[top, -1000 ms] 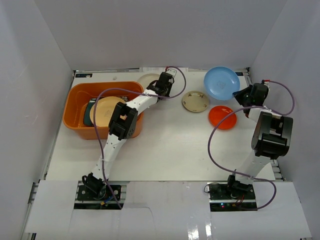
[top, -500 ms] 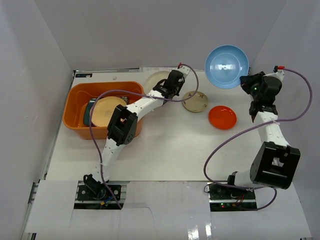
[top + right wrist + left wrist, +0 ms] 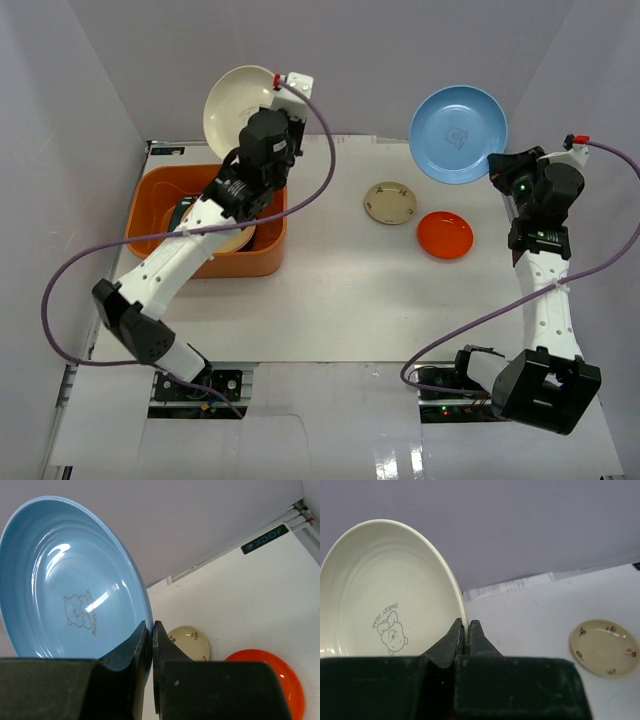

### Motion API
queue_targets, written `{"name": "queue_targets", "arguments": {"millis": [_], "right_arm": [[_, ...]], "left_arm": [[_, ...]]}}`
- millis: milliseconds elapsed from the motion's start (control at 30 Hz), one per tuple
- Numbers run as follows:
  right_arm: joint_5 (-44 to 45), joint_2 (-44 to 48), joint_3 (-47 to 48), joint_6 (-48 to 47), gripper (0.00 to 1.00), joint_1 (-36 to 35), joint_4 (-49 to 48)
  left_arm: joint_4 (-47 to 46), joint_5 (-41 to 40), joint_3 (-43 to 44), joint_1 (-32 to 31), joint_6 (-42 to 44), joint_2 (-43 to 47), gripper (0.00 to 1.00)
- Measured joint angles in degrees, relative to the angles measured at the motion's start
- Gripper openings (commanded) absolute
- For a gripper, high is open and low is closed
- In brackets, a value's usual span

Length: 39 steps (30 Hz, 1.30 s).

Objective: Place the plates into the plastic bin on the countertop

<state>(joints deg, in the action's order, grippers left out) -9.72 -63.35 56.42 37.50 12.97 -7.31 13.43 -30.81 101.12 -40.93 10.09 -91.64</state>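
Observation:
My left gripper (image 3: 272,100) is shut on the rim of a cream plate (image 3: 236,105) and holds it high above the back of the orange plastic bin (image 3: 160,185); the plate also shows in the left wrist view (image 3: 385,595), held at the gripper (image 3: 466,626). The bin holds a tan plate (image 3: 232,240) over a teal one (image 3: 182,215). My right gripper (image 3: 497,160) is shut on the rim of a blue plate (image 3: 457,120), lifted at the back right, seen in the right wrist view (image 3: 70,580) at the gripper (image 3: 149,625).
A small cream floral plate (image 3: 390,202) and an orange plate (image 3: 445,234) lie on the white countertop (image 3: 340,300) between the arms. They also show in the right wrist view, the floral plate (image 3: 190,640) and the orange plate (image 3: 265,672). White walls enclose the countertop.
My left gripper has lifted the cream plate off the countertop behind the bin and swung it up and left. My right gripper has raised the blue plate higher off the table.

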Motion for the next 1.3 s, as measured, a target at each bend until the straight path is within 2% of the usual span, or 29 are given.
{"name": "queue_targets", "arguments": {"millis": [100,200,367,500,600,633,700,733,867,1033,1133,1200,1300], "right_arm": [[-0.11,0.22,0.20,-1.25,0.08,-3.58,1.60],[0.74,-1.27,2.01,-3.48,0.08,-11.37,5.11],[1.84,-4.46,4.83,-6.03,0.08,-25.29,7.37],[3.78,-5.29,5.81,-6.73,0.08,-29.59,7.82],[5.53,-6.10,6.54,-7.08,0.08,-31.71,7.82],[6.03,-6.58,6.84,-7.17,0.08,-32.35,7.85],[7.02,-8.02,7.74,-7.54,0.08,-33.62,7.89],[7.58,-8.94,8.37,-7.67,0.08,-34.36,8.00],[10.36,-12.11,10.75,-8.00,0.08,-37.13,8.83],[13.94,-16.44,15.23,-8.09,0.08,-40.94,9.84],[16.28,-20.52,19.74,-8.39,0.08,-44.39,10.86],[17.64,-23.80,23.50,-8.76,0.08,-47.01,11.56],[19.52,-29.88,30.08,-9.55,0.08,-51.56,12.87]], "left_arm": [[2.80,-3.17,-10.40,0.63,-1.92,8.33,0.00],[5.27,-4.59,-20.85,1.66,-4.68,12.52,0.00],[10.01,-2.78,-32.46,4.87,-9.22,11.23,0.00],[10.93,-2.10,-34.69,6.88,-11.23,8.94,0.01],[10.60,-2.25,-35.85,7.78,-12.20,8.02,0.26],[10.47,-2.29,-36.30,8.02,-12.61,7.82,0.42],[9.94,-2.25,-37.35,8.44,-13.00,7.76,0.56],[9.66,-2.23,-37.70,8.63,-13.31,7.80,0.68],[8.85,-1.20,-37.79,9.25,-14.21,8.76,0.85],[8.94,0.61,-37.55,9.31,-16.79,15.91,0.88],[8.85,2.03,-36.28,9.31,-19.32,23.85,0.92],[8.50,3.32,-34.86,9.31,-21.29,29.49,0.98],[6.71,6.10,-33.11,9.31,-24.11,37.66,0.98]]}}
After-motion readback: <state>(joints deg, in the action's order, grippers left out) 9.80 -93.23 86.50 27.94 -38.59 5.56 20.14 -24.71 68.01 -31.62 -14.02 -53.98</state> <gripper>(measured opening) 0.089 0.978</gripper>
